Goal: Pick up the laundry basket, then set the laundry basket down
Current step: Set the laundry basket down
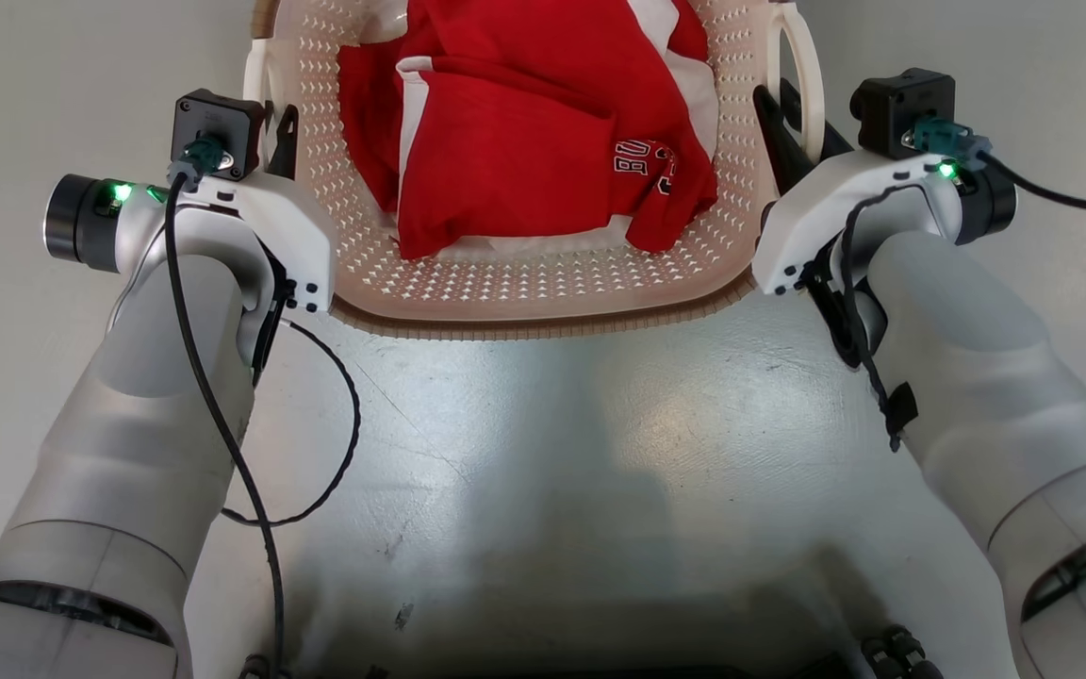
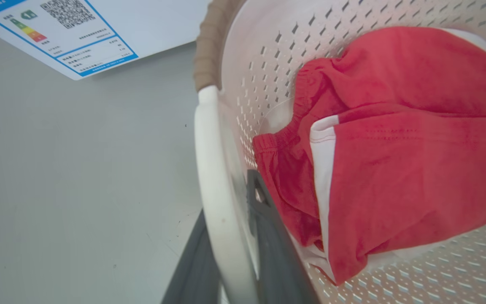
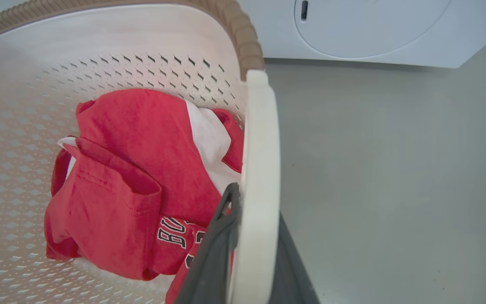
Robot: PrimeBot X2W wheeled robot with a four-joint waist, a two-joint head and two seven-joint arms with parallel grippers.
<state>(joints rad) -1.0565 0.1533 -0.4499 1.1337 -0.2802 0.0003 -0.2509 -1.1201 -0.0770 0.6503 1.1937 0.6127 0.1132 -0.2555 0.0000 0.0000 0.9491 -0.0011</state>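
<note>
Between the two arms' jaws, a cream perforated laundry basket with a brown rim holds a crumpled red-and-white jersey. The left jaws are clamped across its white left loop handle, the right jaws across its right loop handle. Beyond the jaws stands a white washer; grey floor lies below.

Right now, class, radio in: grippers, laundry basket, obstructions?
Left gripper shut on left handle, right gripper on right handle. Red jersey in laundry basket. Washer beyond, apart.
</note>
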